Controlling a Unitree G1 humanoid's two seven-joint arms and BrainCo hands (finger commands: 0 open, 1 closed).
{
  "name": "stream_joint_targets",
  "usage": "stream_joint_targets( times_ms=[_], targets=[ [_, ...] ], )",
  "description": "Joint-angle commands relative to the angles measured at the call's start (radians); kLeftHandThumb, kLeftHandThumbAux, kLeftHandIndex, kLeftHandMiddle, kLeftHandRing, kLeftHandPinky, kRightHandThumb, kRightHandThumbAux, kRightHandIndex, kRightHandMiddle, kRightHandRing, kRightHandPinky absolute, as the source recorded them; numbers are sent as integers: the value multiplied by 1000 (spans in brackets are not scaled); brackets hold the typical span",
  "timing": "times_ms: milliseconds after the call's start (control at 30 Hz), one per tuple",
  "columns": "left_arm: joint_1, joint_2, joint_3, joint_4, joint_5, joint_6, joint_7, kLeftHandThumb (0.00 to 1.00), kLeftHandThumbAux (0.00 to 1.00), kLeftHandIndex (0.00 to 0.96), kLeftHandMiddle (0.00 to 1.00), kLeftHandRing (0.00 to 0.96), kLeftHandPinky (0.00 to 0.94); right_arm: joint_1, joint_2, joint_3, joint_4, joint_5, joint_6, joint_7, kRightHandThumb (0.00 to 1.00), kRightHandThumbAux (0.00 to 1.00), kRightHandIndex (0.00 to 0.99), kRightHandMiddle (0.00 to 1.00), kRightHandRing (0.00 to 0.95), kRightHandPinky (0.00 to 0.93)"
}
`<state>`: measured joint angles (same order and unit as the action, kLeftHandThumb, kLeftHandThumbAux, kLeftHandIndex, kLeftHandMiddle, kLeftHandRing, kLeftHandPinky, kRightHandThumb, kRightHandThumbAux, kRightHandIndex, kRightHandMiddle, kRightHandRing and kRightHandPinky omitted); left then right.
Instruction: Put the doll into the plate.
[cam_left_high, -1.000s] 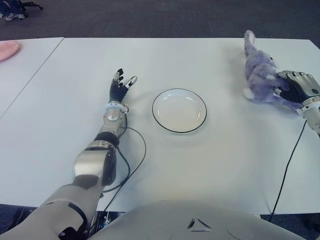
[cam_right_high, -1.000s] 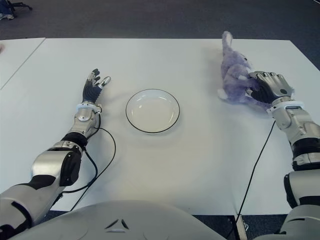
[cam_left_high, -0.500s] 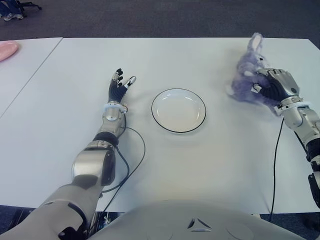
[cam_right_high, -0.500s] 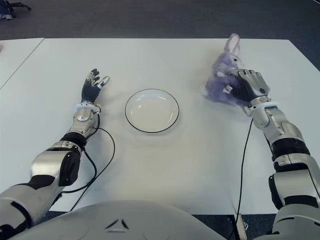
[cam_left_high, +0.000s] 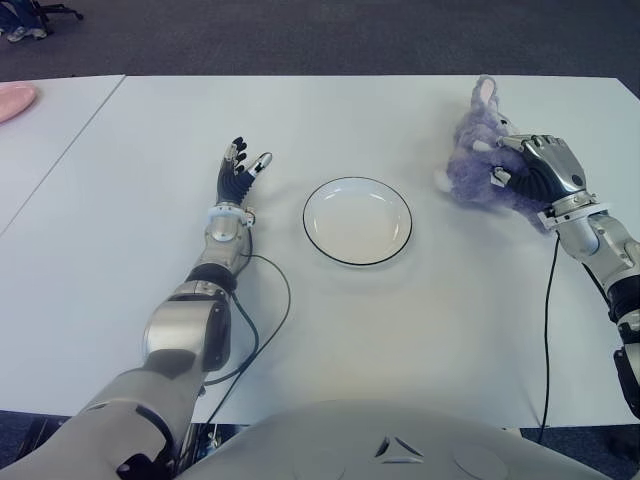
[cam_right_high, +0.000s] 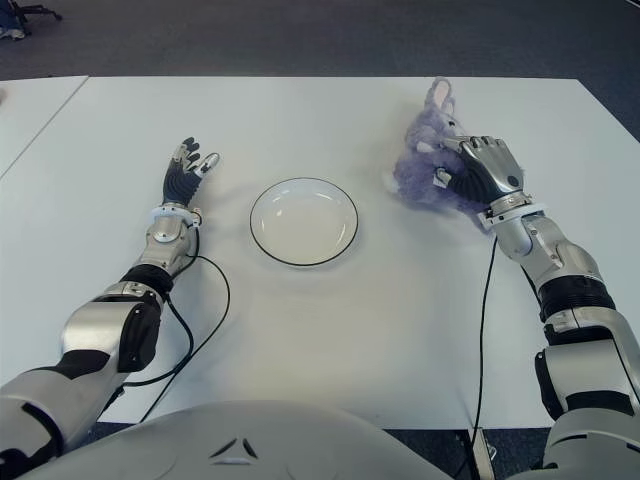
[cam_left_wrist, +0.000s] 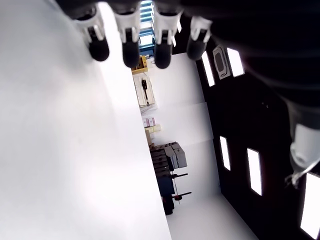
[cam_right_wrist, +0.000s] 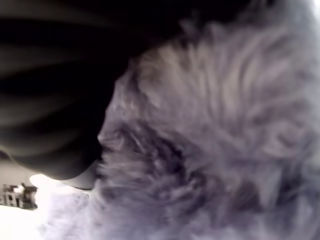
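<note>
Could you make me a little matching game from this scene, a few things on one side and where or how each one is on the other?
Things:
1. doll
2. plate
3. left hand
4. pink object

States:
A. fingers spread, holding nothing, to the left of the plate
B. nothing in it, near the middle of the white table
C. purple and furry, gripped by the right hand
D. at the far left edge, on the neighbouring table

Pairs: 1-C, 2-B, 3-A, 4-D
</note>
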<state>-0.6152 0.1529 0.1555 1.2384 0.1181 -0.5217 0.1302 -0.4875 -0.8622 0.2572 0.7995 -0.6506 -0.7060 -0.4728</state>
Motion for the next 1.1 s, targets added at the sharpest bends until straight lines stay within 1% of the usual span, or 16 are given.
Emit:
stream_joint_targets(
  times_ms=[33, 200, 300, 433, 533, 767, 1100],
  targets=[
    [179, -44, 0, 123, 5, 107, -25, 0, 501, 60, 107, 95, 72, -42, 11, 14, 43, -40, -32, -29, 711, 717, 441, 873, 856, 830],
    [178, -46, -5, 123, 10, 113, -17, 0, 504, 63, 109, 98, 75, -74, 7, 12, 45, -54, -40, -41, 711, 717, 441, 876, 860, 831],
    [177, -47, -9, 123, 15, 119, -9, 0, 508, 67, 111, 100, 75, -98, -6, -3, -36, -67, -40, -48, 711, 718, 440, 880, 865, 841],
    [176, -48, -11, 123, 16, 121, -7, 0, 510, 70, 112, 100, 67, -97, -12, -17, -86, -75, -40, -54, 710, 718, 440, 886, 871, 850],
    [175, -50, -11, 123, 15, 123, -7, 0, 511, 73, 112, 100, 70, -95, -15, -31, -139, -65, -45, -37, 710, 719, 440, 885, 871, 847],
    [175, -52, -6, 123, 9, 122, -7, 0, 517, 79, 118, 105, 77, -70, -1, -65, -268, -23, -40, 34, 708, 719, 439, 887, 873, 851],
    [171, -57, -4, 123, 7, 125, -2, 0, 535, 75, 116, 108, 88, -18, 26, -82, -408, -19, -18, 107, 705, 722, 438, 893, 875, 852]
  ],
)
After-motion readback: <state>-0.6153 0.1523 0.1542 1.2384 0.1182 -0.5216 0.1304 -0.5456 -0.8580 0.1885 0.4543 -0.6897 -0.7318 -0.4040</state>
